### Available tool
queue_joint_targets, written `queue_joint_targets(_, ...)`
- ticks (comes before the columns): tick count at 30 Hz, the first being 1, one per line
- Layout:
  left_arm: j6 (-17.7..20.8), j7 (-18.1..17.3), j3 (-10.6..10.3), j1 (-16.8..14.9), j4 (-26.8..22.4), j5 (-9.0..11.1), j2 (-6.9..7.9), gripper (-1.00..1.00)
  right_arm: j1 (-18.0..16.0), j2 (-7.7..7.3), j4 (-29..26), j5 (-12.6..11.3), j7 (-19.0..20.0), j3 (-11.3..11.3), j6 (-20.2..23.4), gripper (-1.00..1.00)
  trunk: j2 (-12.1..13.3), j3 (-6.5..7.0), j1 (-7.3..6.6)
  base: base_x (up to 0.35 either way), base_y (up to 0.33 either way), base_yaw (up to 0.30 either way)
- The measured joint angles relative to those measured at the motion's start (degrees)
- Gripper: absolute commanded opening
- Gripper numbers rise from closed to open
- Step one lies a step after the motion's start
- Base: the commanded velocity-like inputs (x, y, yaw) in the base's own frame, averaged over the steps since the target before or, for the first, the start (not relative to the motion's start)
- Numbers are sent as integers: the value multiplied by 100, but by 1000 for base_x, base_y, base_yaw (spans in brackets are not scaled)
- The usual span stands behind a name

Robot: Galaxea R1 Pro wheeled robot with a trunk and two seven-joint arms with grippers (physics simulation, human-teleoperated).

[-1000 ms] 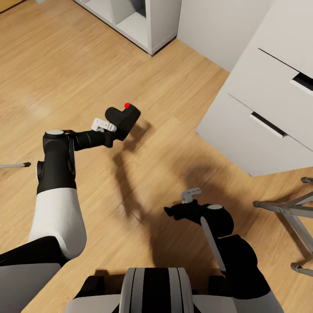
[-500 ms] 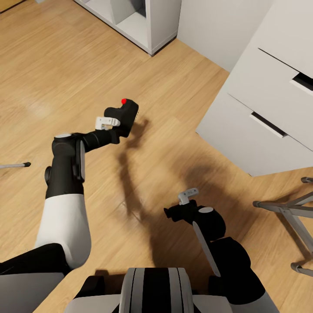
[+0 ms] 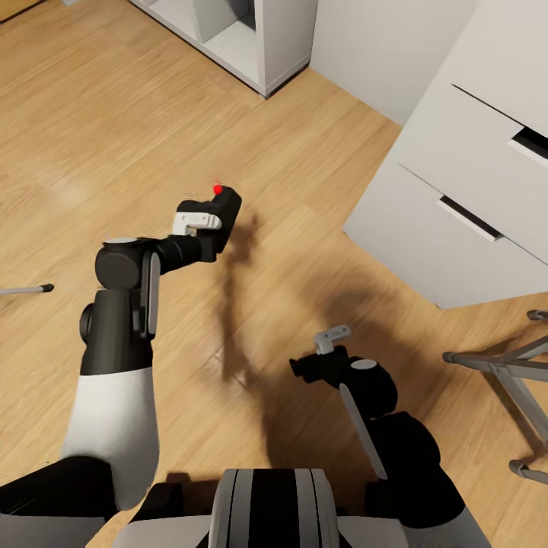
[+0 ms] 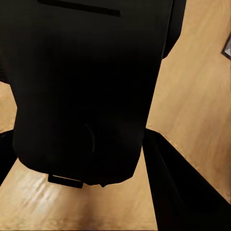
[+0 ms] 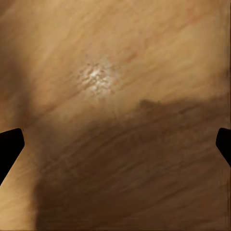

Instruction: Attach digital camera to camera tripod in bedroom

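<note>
My left gripper point(image 3: 215, 221) is shut on the digital camera point(image 3: 224, 207), a small black body with a red dot point(image 3: 218, 189) on top, held above the wood floor. In the left wrist view the camera's black body point(image 4: 86, 86) sits close up between the dark fingers point(image 4: 183, 192). One silver-grey leg tip with a black foot, belonging to the camera tripod point(image 3: 27, 289), pokes in at the far left; the rest of it is out of view. My right gripper point(image 3: 298, 369) hangs low over the floor, and in the right wrist view its gripper point(image 5: 115, 144) is open with nothing between the spread fingertips point(image 5: 9, 147).
A white drawer chest point(image 3: 472, 190) stands at the right and white cube shelves point(image 3: 243, 34) at the back. A low grey metal frame point(image 3: 510, 373) with flat feet lies at the right edge. Light wood floor point(image 3: 114, 129) stretches between them.
My left arm has swung its elbow back and to the right, and the camera has turned and dropped slightly. The right arm has barely moved.
</note>
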Motion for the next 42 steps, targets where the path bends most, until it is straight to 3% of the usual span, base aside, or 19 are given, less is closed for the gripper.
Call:
queue_joint_targets(9,160,167,-193,536,-348,35,-20,-100,74,-33,-1,-10,79,-568,-986,100,0,0,0,0,0,0)
queue_joint_targets(13,160,182,-247,713,-412,45,-28,-100,99,-46,-2,-14,530,-835,-1169,100,0,0,0,0,0,0)
queue_joint_targets(17,160,182,-260,801,-432,57,-30,-100,102,-35,-1,-19,904,-1049,-1217,100,5,88,-11,0,0,0)
queue_joint_targets(35,160,164,-286,837,-443,55,0,-100,88,7,-3,-24,1181,-1173,-1176,100,29,487,-57,0,0,0)
queue_joint_targets(39,156,156,-172,869,-437,-17,13,-100,59,9,-3,-24,1193,-1167,-939,100,35,575,-68,0,0,0)
queue_joint_targets(40,151,152,273,1033,-434,15,4,-100,44,11,-3,-23,1197,-1166,-882,100,36,597,-70,0,0,0)
queue_joint_targets(41,128,152,410,1079,-435,-130,12,-100,40,11,-1,-24,1197,-1166,-870,100,37,620,-72,0,0,24)
queue_joint_targets(42,160,147,442,1107,-436,88,17,-100,33,8,-2,-23,1198,-1171,-864,100,39,642,-75,0,0,54)
